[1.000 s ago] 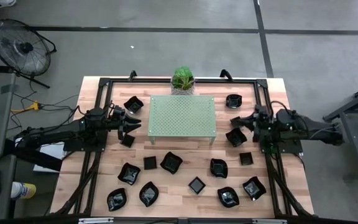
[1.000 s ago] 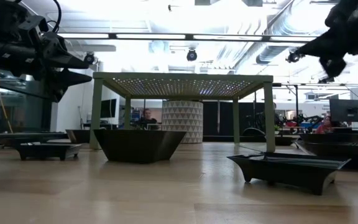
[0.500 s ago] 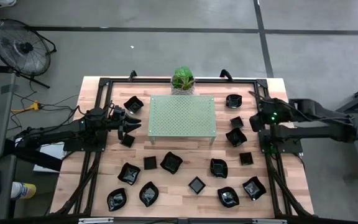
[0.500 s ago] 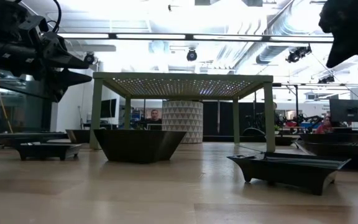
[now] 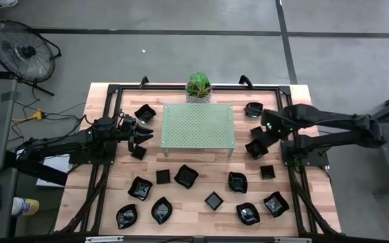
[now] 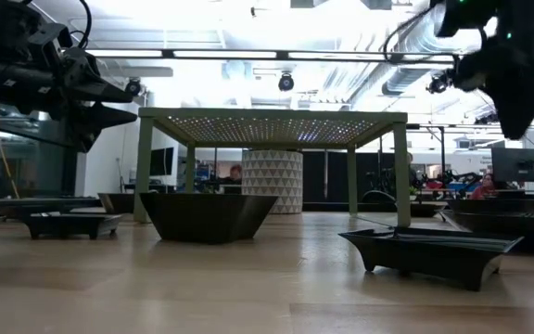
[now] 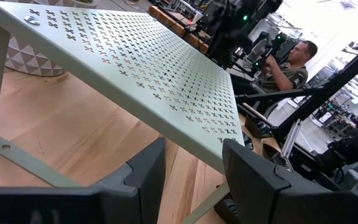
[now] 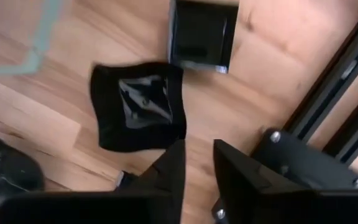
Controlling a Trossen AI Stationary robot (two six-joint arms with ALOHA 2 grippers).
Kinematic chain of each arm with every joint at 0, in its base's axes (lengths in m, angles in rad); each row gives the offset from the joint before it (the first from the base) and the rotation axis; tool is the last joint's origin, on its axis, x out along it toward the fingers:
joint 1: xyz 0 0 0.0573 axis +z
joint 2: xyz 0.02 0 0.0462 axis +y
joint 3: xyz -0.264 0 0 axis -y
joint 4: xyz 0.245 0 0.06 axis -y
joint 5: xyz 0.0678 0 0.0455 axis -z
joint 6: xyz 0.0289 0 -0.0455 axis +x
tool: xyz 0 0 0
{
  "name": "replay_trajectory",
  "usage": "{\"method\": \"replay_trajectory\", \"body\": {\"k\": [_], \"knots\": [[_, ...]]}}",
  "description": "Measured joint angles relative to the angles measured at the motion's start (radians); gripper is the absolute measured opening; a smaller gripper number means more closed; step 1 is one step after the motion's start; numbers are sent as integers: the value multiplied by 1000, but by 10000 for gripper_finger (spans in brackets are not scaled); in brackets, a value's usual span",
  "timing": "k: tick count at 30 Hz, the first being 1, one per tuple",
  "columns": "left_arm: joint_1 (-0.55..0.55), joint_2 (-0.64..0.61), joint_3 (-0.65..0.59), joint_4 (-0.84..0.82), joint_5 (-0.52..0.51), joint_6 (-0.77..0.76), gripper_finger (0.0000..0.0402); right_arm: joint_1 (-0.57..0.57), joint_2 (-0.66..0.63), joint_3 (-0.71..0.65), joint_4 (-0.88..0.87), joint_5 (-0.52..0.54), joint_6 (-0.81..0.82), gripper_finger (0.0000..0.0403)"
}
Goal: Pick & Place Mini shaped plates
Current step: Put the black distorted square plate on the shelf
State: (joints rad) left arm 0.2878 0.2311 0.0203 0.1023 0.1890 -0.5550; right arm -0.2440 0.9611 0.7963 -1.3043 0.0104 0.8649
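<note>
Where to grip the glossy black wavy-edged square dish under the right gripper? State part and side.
Probably the glossy black wavy-edged square dish's raised rim, from straight above, one finger inside: it lies flat, open side up, its rim flaring outward.

The mini shaped plates (image 5: 185, 175) are small glossy black dishes, all resting flat and upright on the wooden surface around the pale green perforated rack (image 5: 198, 125). Two lie off the rack's left side, one near its back corner (image 5: 144, 113) and one near its front corner (image 5: 138, 152). Three sit off its right side: a round one (image 5: 253, 109) at the back, a small one (image 5: 256, 131) and a larger square, wavy-edged one (image 5: 256, 149) just beside the front leg. The others spread in front of the rack in loose rows, apart from each other, among them small squares (image 5: 163, 177) and leaf-like shapes (image 5: 161, 210).
</note>
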Motion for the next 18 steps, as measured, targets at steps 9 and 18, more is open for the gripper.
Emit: {"method": "replay_trajectory", "body": {"k": [9,18], "knots": [[0,0,0,0,3,0,156,1,30,-162,229,-122,-40,147],[0,0,0,0,3,0,156,0,119,-204,276,-4,-47,149]]}}
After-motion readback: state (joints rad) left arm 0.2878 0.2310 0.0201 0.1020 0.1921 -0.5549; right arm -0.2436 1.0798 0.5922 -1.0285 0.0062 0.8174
